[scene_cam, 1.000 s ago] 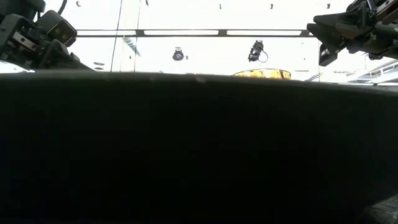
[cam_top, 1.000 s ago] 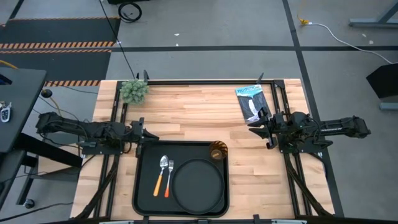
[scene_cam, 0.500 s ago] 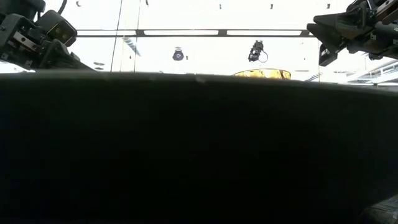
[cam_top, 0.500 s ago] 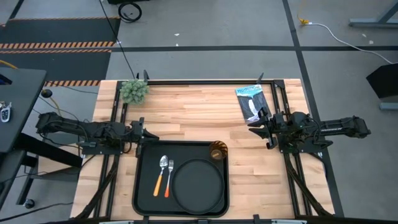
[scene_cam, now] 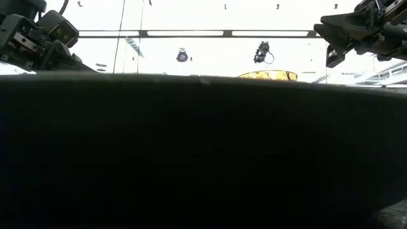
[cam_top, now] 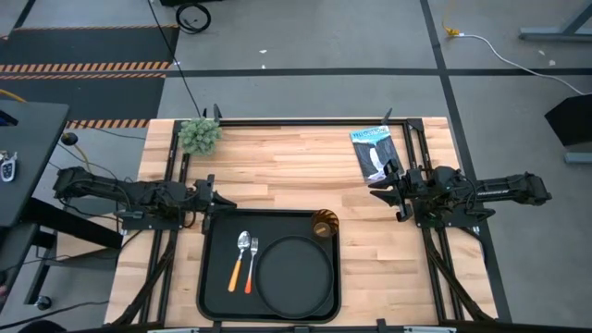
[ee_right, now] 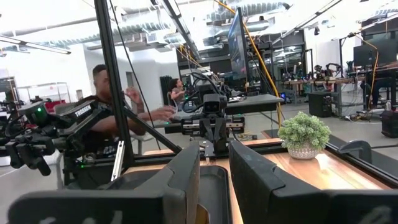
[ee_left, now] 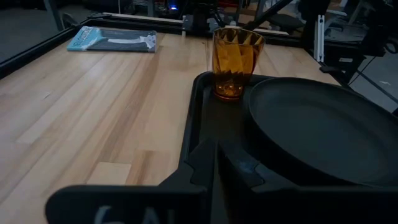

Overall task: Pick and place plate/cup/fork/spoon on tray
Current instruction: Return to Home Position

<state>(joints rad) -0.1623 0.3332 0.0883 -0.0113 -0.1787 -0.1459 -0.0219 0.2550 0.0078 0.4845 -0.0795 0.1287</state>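
Observation:
The black tray [cam_top: 215, 277] lies at the table's near middle. On it rest the round dark plate [cam_top: 291, 276], the amber cup [cam_top: 324, 224] upright at its far right corner, the spoon [cam_top: 239, 259] and the fork [cam_top: 251, 268] side by side left of the plate. My left gripper [cam_top: 220, 202] is shut and empty, just off the tray's far left corner; its wrist view shows the cup [ee_left: 236, 62] and the plate [ee_left: 323, 124]. My right gripper [cam_top: 384, 192] hovers right of the tray with a narrow gap between its fingers, empty.
A small potted plant [cam_top: 199, 135] stands at the far left of the table and a flat packet [cam_top: 372, 151] lies at the far right. In the low view the tray's dark wall [scene_cam: 203, 152] fills most of the picture. People show beyond the table [ee_right: 106, 106].

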